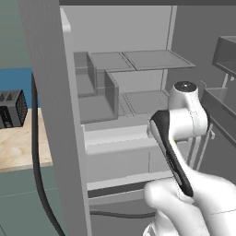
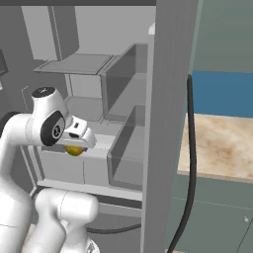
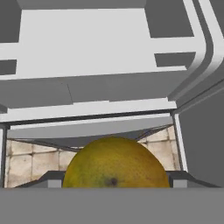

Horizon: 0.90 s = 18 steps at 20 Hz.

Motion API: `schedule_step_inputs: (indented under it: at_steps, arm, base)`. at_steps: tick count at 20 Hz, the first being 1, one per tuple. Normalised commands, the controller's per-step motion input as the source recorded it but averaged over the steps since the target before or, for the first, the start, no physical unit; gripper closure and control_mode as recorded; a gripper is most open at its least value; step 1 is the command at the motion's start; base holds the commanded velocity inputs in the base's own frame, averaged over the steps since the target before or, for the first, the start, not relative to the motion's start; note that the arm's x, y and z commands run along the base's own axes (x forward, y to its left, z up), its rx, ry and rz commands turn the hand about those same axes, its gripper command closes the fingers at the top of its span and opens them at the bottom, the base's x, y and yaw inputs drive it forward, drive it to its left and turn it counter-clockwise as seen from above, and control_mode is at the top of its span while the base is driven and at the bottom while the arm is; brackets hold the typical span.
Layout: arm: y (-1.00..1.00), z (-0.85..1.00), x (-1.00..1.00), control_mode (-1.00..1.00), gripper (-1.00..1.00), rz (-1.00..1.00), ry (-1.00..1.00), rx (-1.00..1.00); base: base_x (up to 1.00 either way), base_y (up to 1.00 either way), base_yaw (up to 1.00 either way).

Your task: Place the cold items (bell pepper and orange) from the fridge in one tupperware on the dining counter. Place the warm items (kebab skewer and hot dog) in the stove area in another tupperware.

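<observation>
orange (image 3: pixel 114 164) close up at the bottom of the hand view, sitting between the dark tips of the pincer (image 3: pixel 114 183). spread wide on either side of the fruit; cannot tell whether touching it. reached into the open fridge (image 2: pixel 94 64), orange (image 2: pixel 74 150) peeking out just beneath the white hand.

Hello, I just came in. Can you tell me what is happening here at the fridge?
The white robot arm is reaching into the open fridge. Its gripper is right at an orange, which sits close in front of the hand camera. The jaws stand wide, and it is not clear whether they already hold the fruit. A black toaster stands on the wooden counter beside the fridge.
</observation>
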Motion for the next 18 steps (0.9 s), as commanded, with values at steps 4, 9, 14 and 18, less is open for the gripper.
schedule_step_inputs:
  at_steps: [4, 9, 14, 18]
  arm:
    - [0.00, -0.19, -0.51, -1.00, 1.00, 0.00, 0.00, 0.01]
    - [0.03, -0.02, 0.00, -1.00, 1.00, 0.00, -0.01, 0.08]
    - [0.00, 0.00, 0.00, -1.00, 1.00, 0.00, 0.00, 0.00]
    - [0.00, 0.00, -0.04, 1.00, 1.00, 0.00, -0.02, 0.00]
  base:
    - [0.00, 0.00, 0.00]
    - [0.00, 0.00, 0.00]
    - [0.00, 0.00, 0.00]
    - [-0.14, 0.00, -0.01]
